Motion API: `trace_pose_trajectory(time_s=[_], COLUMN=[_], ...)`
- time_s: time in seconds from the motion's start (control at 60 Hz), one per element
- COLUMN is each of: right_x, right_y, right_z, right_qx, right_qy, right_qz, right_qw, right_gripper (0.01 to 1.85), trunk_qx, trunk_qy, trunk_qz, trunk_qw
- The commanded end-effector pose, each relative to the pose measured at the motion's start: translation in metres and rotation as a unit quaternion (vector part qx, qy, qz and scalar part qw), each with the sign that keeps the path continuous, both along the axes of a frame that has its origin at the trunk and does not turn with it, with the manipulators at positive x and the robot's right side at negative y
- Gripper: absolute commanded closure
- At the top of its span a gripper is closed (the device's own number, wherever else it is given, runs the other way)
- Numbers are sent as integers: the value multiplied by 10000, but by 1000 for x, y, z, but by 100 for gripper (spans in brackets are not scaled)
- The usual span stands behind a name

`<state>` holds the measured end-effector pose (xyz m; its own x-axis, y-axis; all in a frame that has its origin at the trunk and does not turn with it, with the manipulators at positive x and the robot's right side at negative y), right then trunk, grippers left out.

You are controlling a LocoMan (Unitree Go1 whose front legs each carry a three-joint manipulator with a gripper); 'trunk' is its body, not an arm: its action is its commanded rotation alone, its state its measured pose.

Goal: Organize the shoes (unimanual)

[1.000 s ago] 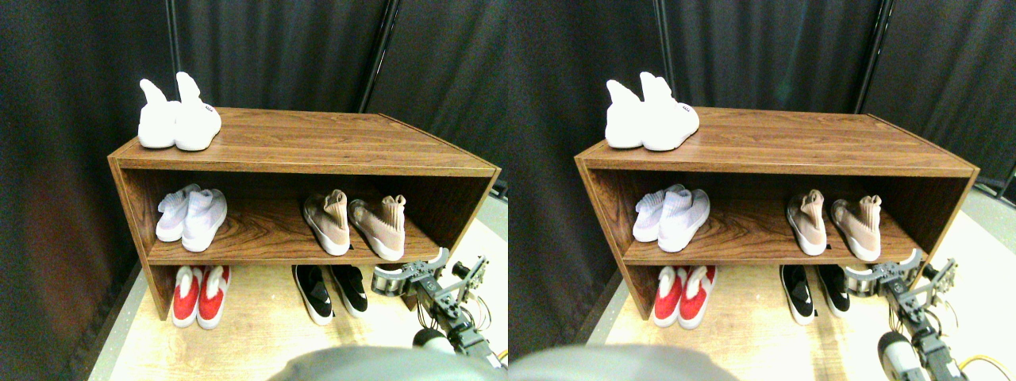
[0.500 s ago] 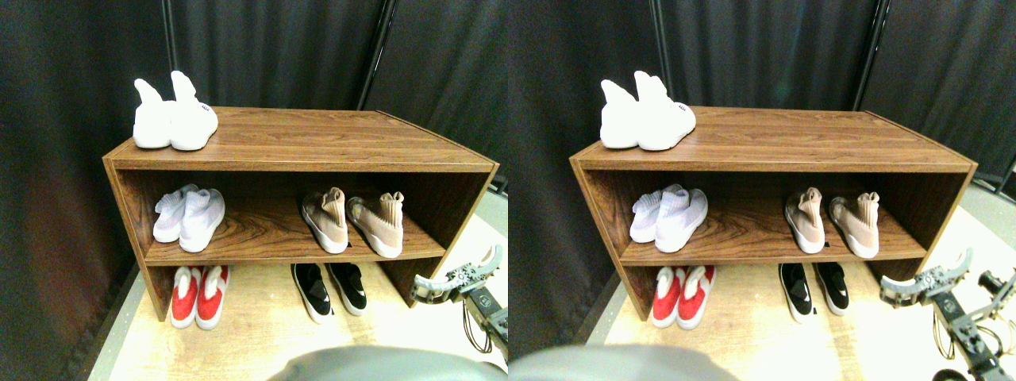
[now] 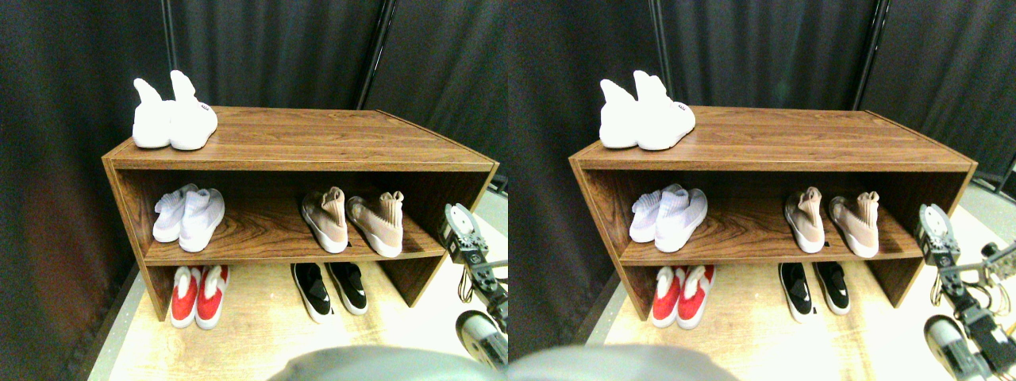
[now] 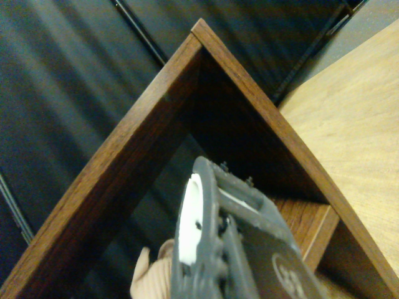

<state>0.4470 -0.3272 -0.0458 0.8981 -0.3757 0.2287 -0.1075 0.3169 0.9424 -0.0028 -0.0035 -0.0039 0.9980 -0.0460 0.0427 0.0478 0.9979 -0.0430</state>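
At right of the frame the right tool (image 3: 459, 230) hangs beside the shelf (image 3: 302, 155); its jaws I cannot tell. Beige shoes (image 3: 353, 222) centre-right on the middle board, black shoes (image 3: 329, 290) below

We see open middle shelf (image 3: 262, 230) between the white pair (image 3: 189, 218) and beige-tan pair (image 3: 353, 222); no wall stands between our claw (image 3: 462, 234) and them.

beige-tan shoes (image 3: 353, 222) with white soles, black shoes (image 3: 329, 290) at 6 o'clock below them, dark walnut-grain shelf (image 3: 317, 139), black curtain (image 3: 278, 48).
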Motion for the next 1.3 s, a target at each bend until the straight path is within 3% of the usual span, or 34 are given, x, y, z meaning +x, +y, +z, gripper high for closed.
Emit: trace_pose_trajectory(time_s=[0.017, 0.167, 0.3, 0.667, 1.117, 1.3], right_x=[10, 29, 42, 64, 65, 65], right_y=[-1, 4, 10, 18, 43, 49], right_z=[1, -10, -20, -39, -45, -45], right_qx=[-125, 11, -38, -38, 129, -3], right_qy=[8, 235, 473, 741, 950, 1029], right_qz=[-85, -51, -468, 19, 461, 417], right_qw=[9999, 9997, 9978, 9972, 9943, 9938], right_gripper=[180, 180, 180, 180, 180, 180], trunk_qx=[-85, -96, -127, -188, -326, -379], trunk_qy=[81, 81, 93, 121, 183, 174], trunk_qz=[24, 37, 78, 169, 314, 360], trunk_qw=[9999, 9999, 9998, 9996, 9988, 9985])
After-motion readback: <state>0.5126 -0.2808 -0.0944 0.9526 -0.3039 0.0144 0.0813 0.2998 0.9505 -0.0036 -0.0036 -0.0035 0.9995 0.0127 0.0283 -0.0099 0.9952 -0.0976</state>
